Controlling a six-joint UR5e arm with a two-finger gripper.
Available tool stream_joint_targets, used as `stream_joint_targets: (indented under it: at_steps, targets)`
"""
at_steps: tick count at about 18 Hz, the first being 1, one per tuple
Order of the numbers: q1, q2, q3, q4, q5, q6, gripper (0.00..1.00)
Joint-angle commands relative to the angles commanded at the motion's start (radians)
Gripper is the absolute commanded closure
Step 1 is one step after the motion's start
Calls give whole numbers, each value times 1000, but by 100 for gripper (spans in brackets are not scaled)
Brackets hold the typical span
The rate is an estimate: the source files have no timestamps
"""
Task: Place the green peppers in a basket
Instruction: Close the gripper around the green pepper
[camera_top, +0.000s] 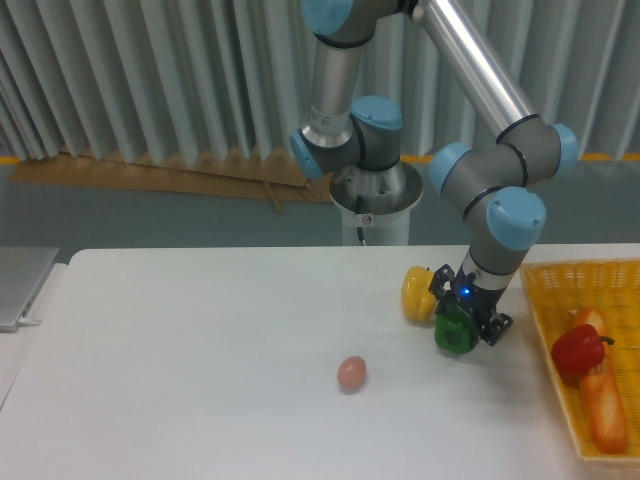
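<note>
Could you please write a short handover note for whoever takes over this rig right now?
Gripper: down at the table, closed around the green pepper.
Green pepper: on or just above the table, right beside the yellow pepper, left of the basket.
Basket: at the right edge, already holding a red pepper and a bread-like loaf.
Done: pepper grasped.
Left: lift it, carry it right, release it in the basket.

Pale ribbed curtain (150, 80) hanging across the whole back, brown cardboard strip (170, 175) lying along its foot, grey floor (120, 215) beneath, white table (200, 350) up front under even light, grey slab (20, 285) poking in at the left edge.
</note>
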Motion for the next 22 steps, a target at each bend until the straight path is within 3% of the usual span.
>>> stream_joint_targets:
  at_steps: [1,2,3,4,22]
  targets:
    - [-2,-2,-5,2,0,-2,72]
    - [0,0,-3,2,0,0,73]
    - [6,0,-5,3,-2,8,94]
    - [9,2,-2,2,-2,6,96]
    - [8,41,14,-9,-5,2,96]
